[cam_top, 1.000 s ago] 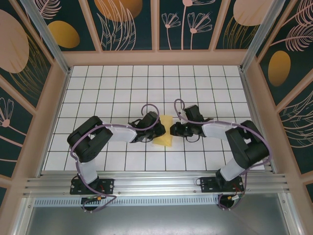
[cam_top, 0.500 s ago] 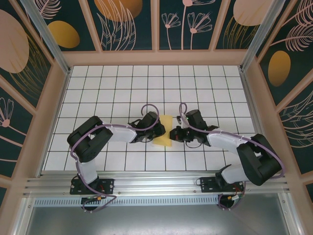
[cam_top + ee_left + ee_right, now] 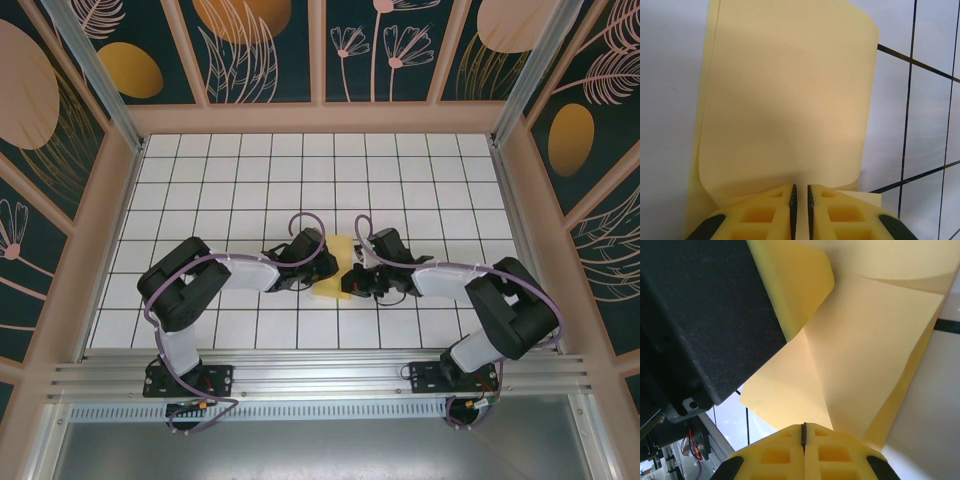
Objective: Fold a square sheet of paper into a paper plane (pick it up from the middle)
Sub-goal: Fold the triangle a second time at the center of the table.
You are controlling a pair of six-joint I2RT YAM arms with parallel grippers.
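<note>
Presently, the square sheet of paper (image 3: 338, 268) is sitting just 6 o'clock of the table (image 3: 250, 180) centre, between the two grippers. The left gripper (image 3: 318, 270) is meeting it from 9 o'clock and the right gripper (image 3: 352, 282) from 4 o'clock.

In the left wrist view, the left gripper (image 3: 800, 197) is showing a clear gap between its jaws and appears to be resting over the sheet's (image 3: 785, 100) curled near edge. In the right wrist view, the right gripper (image 3: 803, 432) is clamping fully closed where the creased layers (image 3: 865, 355) are converging.

Progress, as judged: early folds are forming, with one flap curling loose. No pointed dart is emerging yet, so most folding is remaining.

Clearance: open tiles are lying toward 12 o'clock. A black housing (image 3: 700, 315) is crowding the right wrist view at 10 o'clock.
</note>
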